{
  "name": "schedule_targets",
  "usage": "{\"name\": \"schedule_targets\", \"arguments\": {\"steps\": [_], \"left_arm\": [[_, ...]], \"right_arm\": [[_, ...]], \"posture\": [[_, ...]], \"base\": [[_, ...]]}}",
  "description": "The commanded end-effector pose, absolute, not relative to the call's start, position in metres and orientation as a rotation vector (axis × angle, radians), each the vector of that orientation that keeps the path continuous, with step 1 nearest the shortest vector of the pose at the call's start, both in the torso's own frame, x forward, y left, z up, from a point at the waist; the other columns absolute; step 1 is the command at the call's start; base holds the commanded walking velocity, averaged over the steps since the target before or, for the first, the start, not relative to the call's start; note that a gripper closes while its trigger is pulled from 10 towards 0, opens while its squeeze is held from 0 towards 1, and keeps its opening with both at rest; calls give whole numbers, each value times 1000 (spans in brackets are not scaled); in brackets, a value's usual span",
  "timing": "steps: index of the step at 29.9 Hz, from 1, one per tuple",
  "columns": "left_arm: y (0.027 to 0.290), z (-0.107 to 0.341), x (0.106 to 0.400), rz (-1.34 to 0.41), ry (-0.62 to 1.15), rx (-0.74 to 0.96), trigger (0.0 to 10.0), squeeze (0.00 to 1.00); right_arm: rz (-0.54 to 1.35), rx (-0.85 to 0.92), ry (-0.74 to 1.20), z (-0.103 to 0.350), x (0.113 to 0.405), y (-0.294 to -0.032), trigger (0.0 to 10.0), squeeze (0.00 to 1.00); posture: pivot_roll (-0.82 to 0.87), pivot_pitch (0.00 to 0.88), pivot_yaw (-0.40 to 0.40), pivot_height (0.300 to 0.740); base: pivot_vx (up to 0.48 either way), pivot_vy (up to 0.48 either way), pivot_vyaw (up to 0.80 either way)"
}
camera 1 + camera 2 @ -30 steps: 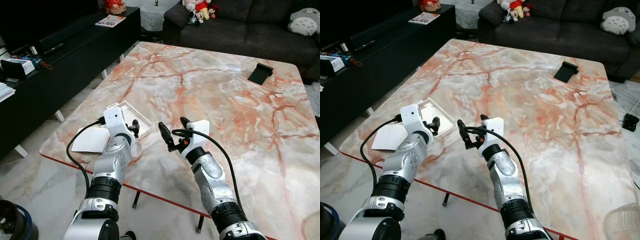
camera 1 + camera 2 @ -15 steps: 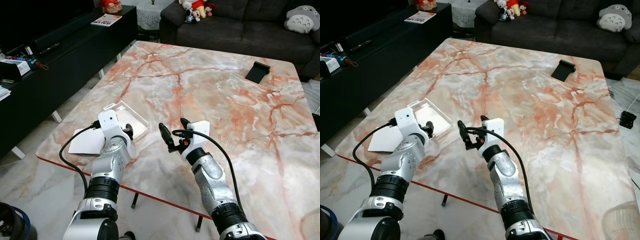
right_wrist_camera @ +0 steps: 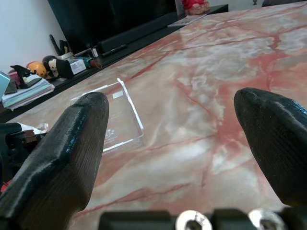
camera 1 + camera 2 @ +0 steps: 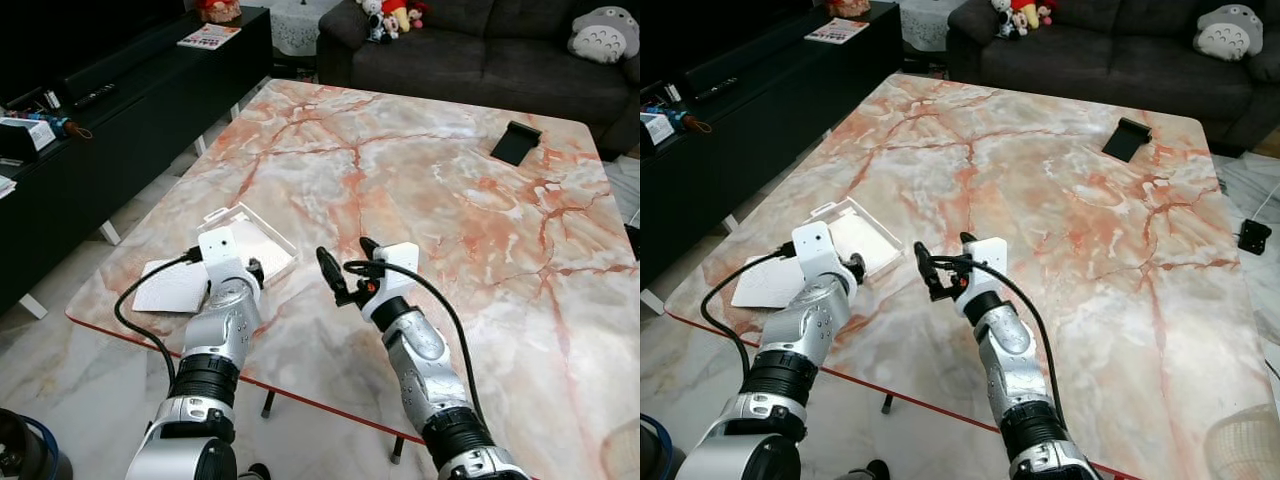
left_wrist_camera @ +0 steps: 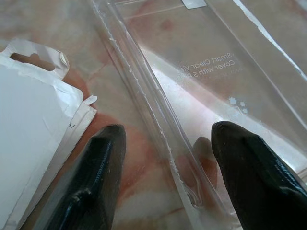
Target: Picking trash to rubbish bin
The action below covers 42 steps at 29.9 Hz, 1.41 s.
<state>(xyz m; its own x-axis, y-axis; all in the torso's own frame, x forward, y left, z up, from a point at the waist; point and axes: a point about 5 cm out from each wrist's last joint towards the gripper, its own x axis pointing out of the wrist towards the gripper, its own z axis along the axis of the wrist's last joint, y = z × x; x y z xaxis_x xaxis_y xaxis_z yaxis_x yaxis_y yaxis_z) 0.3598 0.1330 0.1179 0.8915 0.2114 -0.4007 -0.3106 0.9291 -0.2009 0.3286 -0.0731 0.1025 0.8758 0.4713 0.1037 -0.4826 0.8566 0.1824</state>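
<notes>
A clear plastic packaging tray (image 4: 252, 238) lies near the table's left front corner, with a white card (image 4: 168, 287) beside it on the left. My left gripper (image 4: 256, 272) is open at the tray's near edge. In the left wrist view its fingers (image 5: 98, 177) straddle the tray's raised rim (image 5: 158, 129), low over the marble. My right gripper (image 4: 343, 268) hovers open over bare marble to the right of the tray (image 3: 115, 117), with nothing between its fingers (image 3: 62, 158).
The marble table (image 4: 420, 190) has a red front edge close to my arms. A black flat object (image 4: 519, 143) lies at its far right. A dark sofa (image 4: 480, 50) stands behind, a black TV cabinet (image 4: 110, 110) on the left. A dark round container (image 4: 25, 450) sits on the floor.
The view has shifted slightly. My left gripper has come down and nearer to the tray's front edge. The right gripper has stayed where it was, still open.
</notes>
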Motion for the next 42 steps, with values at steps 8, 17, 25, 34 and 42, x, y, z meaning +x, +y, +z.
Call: {"name": "schedule_targets", "arguments": {"steps": [8,17,25,34,42], "left_arm": [[135,110,357,295,441,-306,0,0],[132,108,358,283,468,-379,0,0],[130,109,358,268,472,-393,0,0],[125,111,358,245,474,-402,0,0],[127,116,359,219,417,-405,0,0]], "right_arm": [[505,213,-71,106,328,-72,10000,0],[507,213,-63,105,329,-72,10000,0],[505,213,-63,106,330,-72,10000,0],[503,213,-60,105,330,-72,10000,0],[504,216,-60,106,332,-69,10000,0]], "posture": [[20,76,21,740],[29,86,18,740],[28,85,24,740],[32,78,24,740],[41,64,29,740]], "base": [[0,0,0],[0,0,0],[0,0,0],[0,0,0],[0,0,0]]}}
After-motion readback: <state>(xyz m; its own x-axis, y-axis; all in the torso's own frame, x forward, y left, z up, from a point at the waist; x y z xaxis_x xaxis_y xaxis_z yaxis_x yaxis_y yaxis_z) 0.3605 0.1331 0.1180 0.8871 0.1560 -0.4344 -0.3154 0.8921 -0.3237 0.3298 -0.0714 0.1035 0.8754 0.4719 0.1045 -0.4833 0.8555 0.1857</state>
